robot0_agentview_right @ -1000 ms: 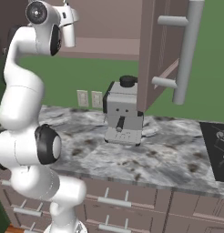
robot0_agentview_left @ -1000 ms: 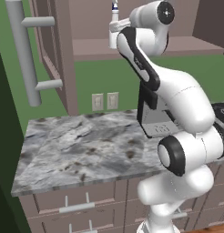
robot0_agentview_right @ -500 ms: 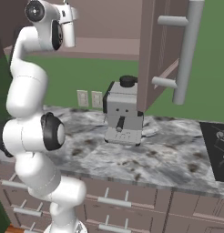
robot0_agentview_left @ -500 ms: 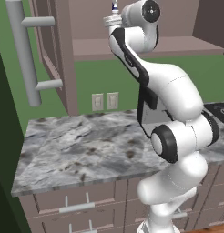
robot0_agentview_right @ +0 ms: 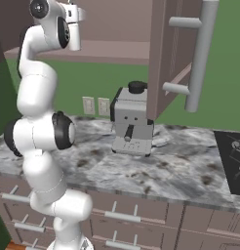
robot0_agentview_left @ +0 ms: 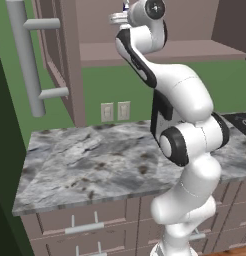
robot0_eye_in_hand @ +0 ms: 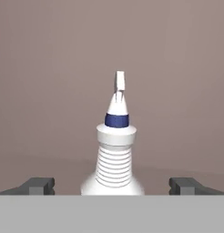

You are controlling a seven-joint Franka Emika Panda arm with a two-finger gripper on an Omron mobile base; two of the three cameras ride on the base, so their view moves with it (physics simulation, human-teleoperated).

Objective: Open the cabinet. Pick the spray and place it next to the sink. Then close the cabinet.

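Observation:
The cabinet (robot0_agentview_left: 57, 50) stands open, both mauve-brown doors swung out, each with a long grey bar handle (robot0_agentview_right: 200, 53). The spray (robot0_eye_in_hand: 115, 150), a slim white bottle with a blue collar, stands upright on the cabinet's shelf. My gripper (robot0_eye_in_hand: 114, 185) is open, level with the bottle's upper body, one fingertip (robot0_eye_in_hand: 38, 185) on each side and apart from it. From the left base view my hand (robot0_agentview_left: 119, 19) reaches into the cabinet, with the spray's tip (robot0_agentview_left: 126, 6) just above it. The sink is out of view.
A grey coffee machine (robot0_agentview_right: 133, 122) stands on the marbled counter (robot0_agentview_right: 175, 171) below the right door. A black cooktop (robot0_agentview_right: 234, 161) lies at the counter's right end. Wall sockets (robot0_agentview_left: 115, 111) sit under the cabinet, drawers (robot0_agentview_left: 85, 227) below the counter edge.
My arm has risen and pushed the hand deeper into the cabinet towards the spray. The jaws stayed open, and the doors and the coffee machine kept their places.

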